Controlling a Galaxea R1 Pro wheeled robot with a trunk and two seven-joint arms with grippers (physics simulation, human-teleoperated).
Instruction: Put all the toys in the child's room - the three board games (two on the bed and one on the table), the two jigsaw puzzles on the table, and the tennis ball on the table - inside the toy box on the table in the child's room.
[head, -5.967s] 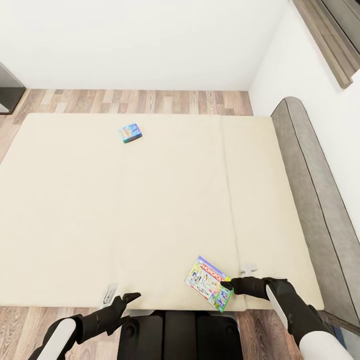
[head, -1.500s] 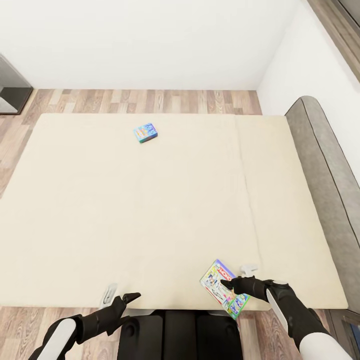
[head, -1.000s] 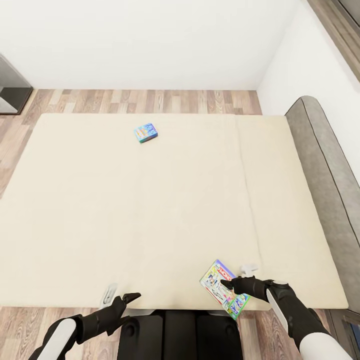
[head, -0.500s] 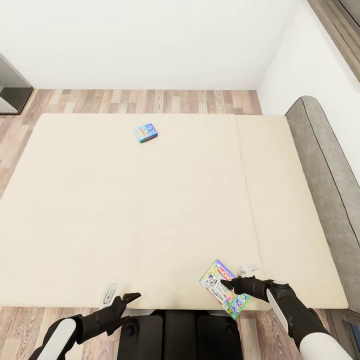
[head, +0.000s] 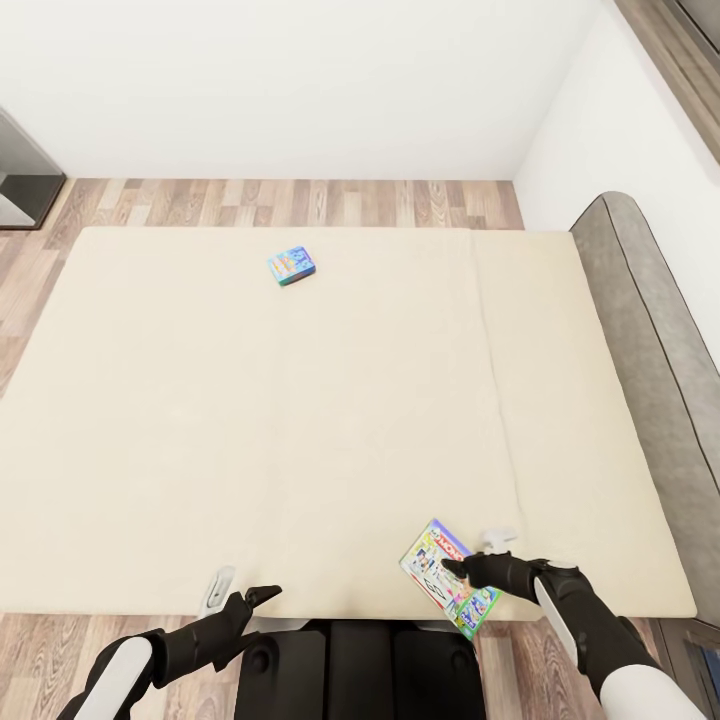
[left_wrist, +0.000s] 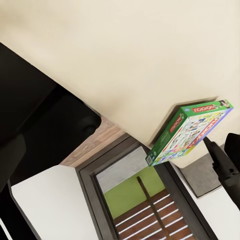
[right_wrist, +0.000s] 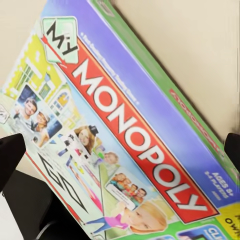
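The green-edged Monopoly board game (head: 445, 580) lies at the near edge of the beige bed (head: 300, 420), partly over the edge. My right gripper (head: 456, 570) is directly over it. In the right wrist view the box lid (right_wrist: 125, 135) lies between two black fingertips (right_wrist: 10, 150) that stand wide apart, so the gripper is open. The left wrist view shows the same box (left_wrist: 187, 132) with a right finger (left_wrist: 216, 152) at its far side. A blue board game (head: 291, 266) lies far across the mattress. My left gripper (head: 248, 596) is open and holds nothing at the bed's near edge.
The grey headboard (head: 650, 330) runs along the bed's right side, against a white wall. Wood-plank floor (head: 300, 203) shows beyond the bed. A dark cabinet corner (head: 20, 180) stands at the far left. My black base (head: 360, 670) sits against the near bed edge.
Since 6 s ago the whole view has shifted, so the camera moved. The right gripper now lies further over the Monopoly box. Nothing has moved in the last 1.5 s.
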